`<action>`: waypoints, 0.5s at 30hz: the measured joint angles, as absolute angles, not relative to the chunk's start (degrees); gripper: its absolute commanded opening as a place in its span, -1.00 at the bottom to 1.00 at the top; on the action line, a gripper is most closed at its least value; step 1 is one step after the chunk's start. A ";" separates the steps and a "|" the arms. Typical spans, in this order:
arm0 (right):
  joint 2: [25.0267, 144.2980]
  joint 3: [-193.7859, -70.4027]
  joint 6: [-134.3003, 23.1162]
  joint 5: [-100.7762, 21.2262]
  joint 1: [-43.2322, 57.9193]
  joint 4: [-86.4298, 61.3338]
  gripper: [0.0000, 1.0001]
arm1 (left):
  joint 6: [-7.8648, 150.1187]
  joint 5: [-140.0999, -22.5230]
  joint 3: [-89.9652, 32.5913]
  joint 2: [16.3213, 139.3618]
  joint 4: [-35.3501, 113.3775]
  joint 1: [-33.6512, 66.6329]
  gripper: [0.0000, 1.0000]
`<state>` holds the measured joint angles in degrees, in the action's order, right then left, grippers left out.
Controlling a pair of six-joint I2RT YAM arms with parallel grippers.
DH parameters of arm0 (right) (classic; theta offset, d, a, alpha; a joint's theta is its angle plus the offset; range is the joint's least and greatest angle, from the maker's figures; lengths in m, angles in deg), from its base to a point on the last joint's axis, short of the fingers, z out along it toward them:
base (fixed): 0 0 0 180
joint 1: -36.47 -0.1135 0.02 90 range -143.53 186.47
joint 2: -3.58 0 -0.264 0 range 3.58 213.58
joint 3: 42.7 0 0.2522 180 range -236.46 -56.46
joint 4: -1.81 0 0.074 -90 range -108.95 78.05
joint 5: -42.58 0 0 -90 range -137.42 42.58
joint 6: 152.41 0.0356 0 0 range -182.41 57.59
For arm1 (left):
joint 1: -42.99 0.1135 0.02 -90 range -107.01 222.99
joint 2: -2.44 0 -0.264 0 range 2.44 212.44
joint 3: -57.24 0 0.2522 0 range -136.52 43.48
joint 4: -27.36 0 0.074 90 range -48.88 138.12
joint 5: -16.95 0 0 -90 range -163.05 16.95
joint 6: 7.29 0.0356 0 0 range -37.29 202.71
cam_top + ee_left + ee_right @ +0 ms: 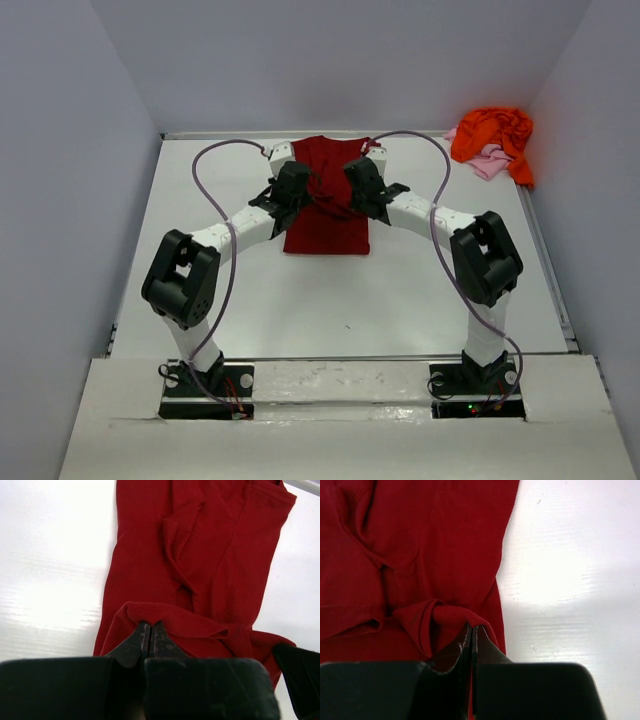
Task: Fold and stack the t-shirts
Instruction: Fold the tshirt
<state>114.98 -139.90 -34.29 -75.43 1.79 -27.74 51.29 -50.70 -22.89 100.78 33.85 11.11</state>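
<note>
1. The crimson t-shirt (325,228) lies near the far edge of the table (400,300), about in the middle between the left and right edges. It is the only shirt you are working on.
2. The left jaws are pressed together on a raised fold of this shirt, on its left side. In the left wrist view the cloth (200,555) bunches up right at the tips.
3. The right jaws are also together, and they pinch a fold on the right side of the same shirt (420,540). Between the two pinches the cloth makes a thick ridge across the shirt.
4. Both long sides of the shirt look already turned inward, because its outline is a narrow rectangle. I judge that you are now in the cross fold, bringing one end over the other; it is not finished.
5. The orange t-shirt (492,135) sits crumpled in the far right corner of the table, and the pink t-shirt (488,163) lies partly under it. Neither one is folded.
6. No stack exists yet. So you have roughly one shirt half done, two shirts left to fold, and then the stacking.
</note>
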 measured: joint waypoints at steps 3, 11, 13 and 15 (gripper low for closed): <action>116.31 -141.39 -34.70 -75.05 2.69 -27.70 -1.00 | 51.83 -51.27 -25.14 103.51 33.61 12.53 -1.00; 122.30 -146.89 -36.12 -73.74 5.20 -26.67 -1.00 | 52.12 -52.91 -27.56 108.63 33.50 16.55 -1.00; 123.61 -147.72 -36.34 -73.31 5.68 -26.41 -1.00 | 52.12 -53.39 -27.76 109.63 33.39 17.38 -1.00; 124.68 -148.36 -36.54 -72.80 6.06 -26.41 -1.00 | 52.12 -54.35 -28.15 110.79 33.22 18.08 -1.00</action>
<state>124.68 -148.36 -36.54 -72.80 6.06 -26.41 52.12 -54.35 -28.15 110.79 33.22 18.08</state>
